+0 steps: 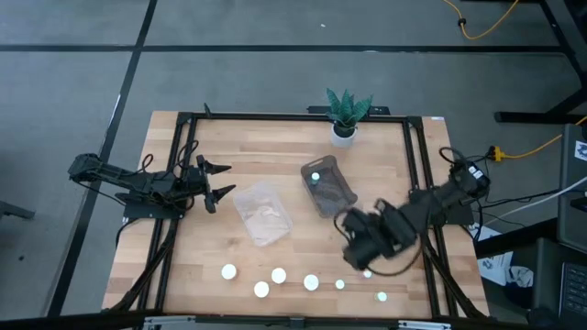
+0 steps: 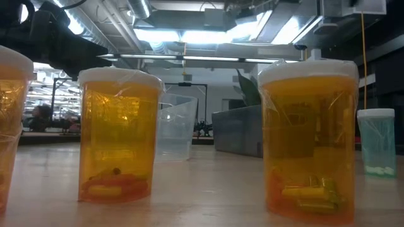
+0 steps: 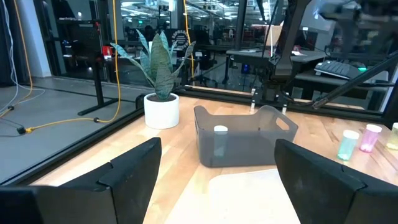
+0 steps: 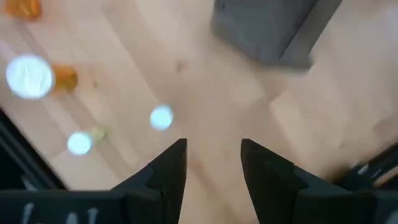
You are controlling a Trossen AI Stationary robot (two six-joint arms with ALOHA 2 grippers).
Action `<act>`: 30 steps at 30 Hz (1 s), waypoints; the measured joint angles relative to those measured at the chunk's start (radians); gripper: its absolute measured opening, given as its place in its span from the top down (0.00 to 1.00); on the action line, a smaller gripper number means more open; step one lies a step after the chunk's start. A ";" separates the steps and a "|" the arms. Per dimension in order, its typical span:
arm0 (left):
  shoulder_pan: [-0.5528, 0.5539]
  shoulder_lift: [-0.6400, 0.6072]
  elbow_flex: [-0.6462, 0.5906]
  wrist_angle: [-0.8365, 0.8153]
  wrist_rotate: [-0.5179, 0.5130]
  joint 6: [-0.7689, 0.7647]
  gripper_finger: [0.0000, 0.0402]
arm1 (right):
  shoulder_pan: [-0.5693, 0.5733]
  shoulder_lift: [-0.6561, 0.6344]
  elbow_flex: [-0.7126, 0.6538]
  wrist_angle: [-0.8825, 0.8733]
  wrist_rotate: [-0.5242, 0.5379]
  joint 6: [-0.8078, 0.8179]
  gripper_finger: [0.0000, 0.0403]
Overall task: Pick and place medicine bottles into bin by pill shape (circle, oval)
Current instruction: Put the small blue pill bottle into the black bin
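Note:
Several white-capped medicine bottles stand in a row near the table's near edge. The low view shows amber ones and a small greenish one. One bottle stands inside the dark grey bin. The clear bin lies to its left. My right gripper is open and empty, pointing down over the bare table between the dark bin and the bottle row. My left gripper is open and empty, left of the clear bin.
A white pot with a green plant stands at the far edge. A black frame runs around the tabletop. In the right wrist view, small bottles and an amber one stand close to the fingers.

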 joint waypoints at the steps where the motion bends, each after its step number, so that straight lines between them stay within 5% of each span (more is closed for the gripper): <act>1: 0.000 0.000 0.000 0.000 0.000 0.000 0.24 | 0.023 0.000 -0.025 0.022 -0.005 0.038 0.62; 10: 0.000 0.000 0.000 0.003 0.000 0.000 0.24 | 0.113 0.000 -0.184 0.256 -0.009 0.274 0.61; 15: 0.000 0.000 0.000 0.003 0.000 0.000 0.24 | 0.103 0.000 -0.282 0.284 -0.084 0.358 0.53; 22: 0.000 0.000 0.000 0.003 0.000 0.000 0.24 | 0.082 0.000 -0.403 0.380 -0.084 0.351 0.38; 30: 0.000 0.000 0.000 0.003 0.000 0.000 0.24 | 0.057 0.001 -0.506 0.587 -0.136 0.249 0.36</act>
